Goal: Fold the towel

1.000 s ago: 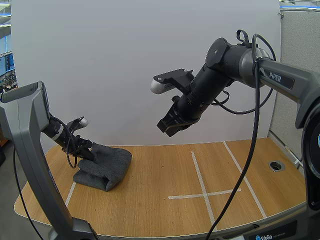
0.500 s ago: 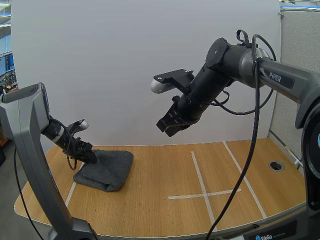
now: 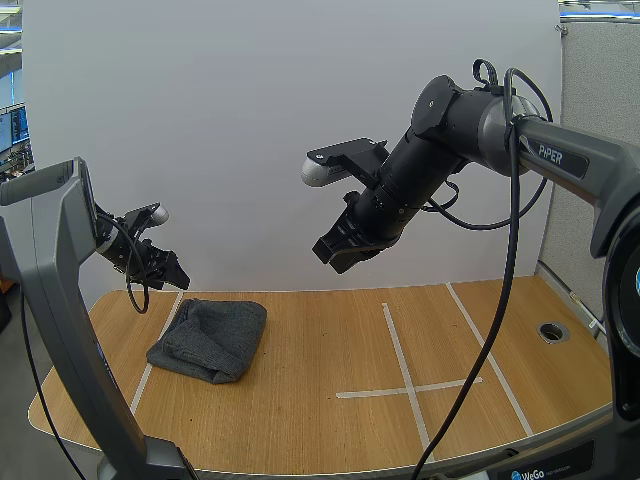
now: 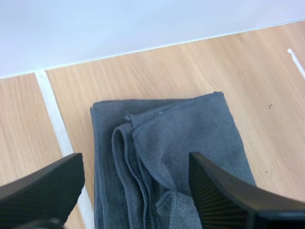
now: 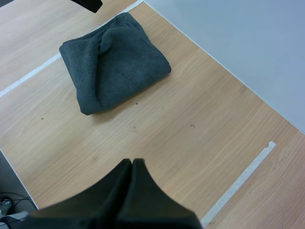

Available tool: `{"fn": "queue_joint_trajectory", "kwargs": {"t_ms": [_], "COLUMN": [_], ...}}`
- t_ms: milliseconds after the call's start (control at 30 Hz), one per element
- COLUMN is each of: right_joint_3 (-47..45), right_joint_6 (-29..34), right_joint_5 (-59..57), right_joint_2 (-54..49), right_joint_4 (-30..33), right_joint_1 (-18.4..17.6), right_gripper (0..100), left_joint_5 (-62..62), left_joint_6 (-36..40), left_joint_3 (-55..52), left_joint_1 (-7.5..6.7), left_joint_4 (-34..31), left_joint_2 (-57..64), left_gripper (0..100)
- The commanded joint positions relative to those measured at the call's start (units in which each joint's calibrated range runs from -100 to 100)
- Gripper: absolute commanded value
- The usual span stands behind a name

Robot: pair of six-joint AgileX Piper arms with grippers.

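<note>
Now released: the left gripper [image 3: 165, 270] is off the towel [image 3: 210, 340] and hangs above its far left corner, jaws apart, nothing between them. Left wrist view confirms it: both ribbed fingers [image 4: 224, 195] spread wide, with the towel lying flat on the table [image 3: 330, 420] below. A second ago that gripper was down at the towel's upper left edge, and half a second ago it was still there; it has since lifted clear.

The towel has settled into a compact grey bundle near the table's left end, just beside the white tape line [image 3: 142, 385]. Layered edges show along the side nearest that tape, and the top flap sits a bit skewed.

The right gripper [image 3: 340, 255] has not moved: parked high over mid-table, well apart from the towel, fingers closed together on nothing.

Judgement: this reads as a let-go after a fold, so the task is at or near its end. Only open item is whether the loose layered edge needs another tidy-up.
</note>
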State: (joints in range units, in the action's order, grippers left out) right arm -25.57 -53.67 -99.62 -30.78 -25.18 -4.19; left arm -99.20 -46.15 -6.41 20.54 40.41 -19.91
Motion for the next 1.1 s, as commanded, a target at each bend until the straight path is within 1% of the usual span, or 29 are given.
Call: {"fn": "queue_joint_trajectory", "kwargs": {"t_ms": [0,33,100,167,200,267,300,333,367,400,433,467,567,733,867,1067], "right_joint_3": [-0.3,-0.3,-0.3,-0.3,-0.3,-0.3,-0.5,-0.7,-1.0,-1.3,-2.2,-2.9,-5.2,-7.4,-7.6,-7.6], "right_joint_6": [-0.3,-0.3,-0.3,-0.3,-0.3,-0.3,-0.3,-0.3,-0.3,-0.3,-0.4,-0.4,-1.5,-2.3,-2.5,-2.6], "right_joint_5": [-0.4,-0.4,-0.4,-0.4,-0.4,-0.4,-0.4,-0.4,-0.4,-0.4,-0.4,-0.4,-0.4,-0.4,-0.4,2.1], "right_joint_2": [-0.9,-0.9,-0.9,-0.9,-0.9,-0.9,-0.9,-0.9,-0.9,-0.9,-0.9,-0.9,-0.9,-0.9,-0.9,-0.9], "right_joint_4": [0.2,0.2,0.2,0.2,0.2,0.2,0.2,0.2,0.2,0.2,0.2,0.2,0.2,0.2,0.2,0.2], "right_joint_1": [0.2,0.2,0.2,0.2,0.2,0.2,0.2,0.2,0.2,0.2,0.2,0.2,0.2,0.2,0.2,0.2], "right_gripper": [0,0,0,0,0,0,0,0,0,0,0,0,0,0,0,0], "left_joint_5": [-0.8,-0.8,-0.8,-0.8,-0.8,-0.8,-0.8,-0.8,-0.8,-0.8,-0.8,-0.8,-0.8,-0.8,-0.8,-0.8], "left_joint_6": [2.7,2.7,2.5,2.5,2.0,1.7,1.7,1.7,1.7,1.7,1.7,1.7,1.7,3.3,4.1,3.1], "left_joint_3": [-2.5,-3.3,-4.7,-6.3,-7.1,-8.3,-8.6,-8.6,-8.6,-8.6,-8.6,-8.6,-8.6,-8.6,-9.6,-16.5], "left_joint_1": [-0.05,-0.15,-0.94,-2.35,-3.15,-4.64,-5.38,-5.88,-6.35,-6.72,-6.94,-7.15,-7.23,-7.23,-7.23,-7.23], "left_joint_4": [-1.5,-0.7,0.0,0.1,0.0,0.0,0.0,0.0,0.0,0.2,0.3,0.3,-0.7,-8.9,-12.9,-19.6], "left_joint_2": [0.9,0.9,0.9,0.9,0.9,0.9,0.9,0.9,0.9,0.9,0.9,0.9,0.9,0.9,0.9,0.9], "left_gripper": [100,100,100,100,93,76,64,51,33,21,2,0,0,0,0,0]}}
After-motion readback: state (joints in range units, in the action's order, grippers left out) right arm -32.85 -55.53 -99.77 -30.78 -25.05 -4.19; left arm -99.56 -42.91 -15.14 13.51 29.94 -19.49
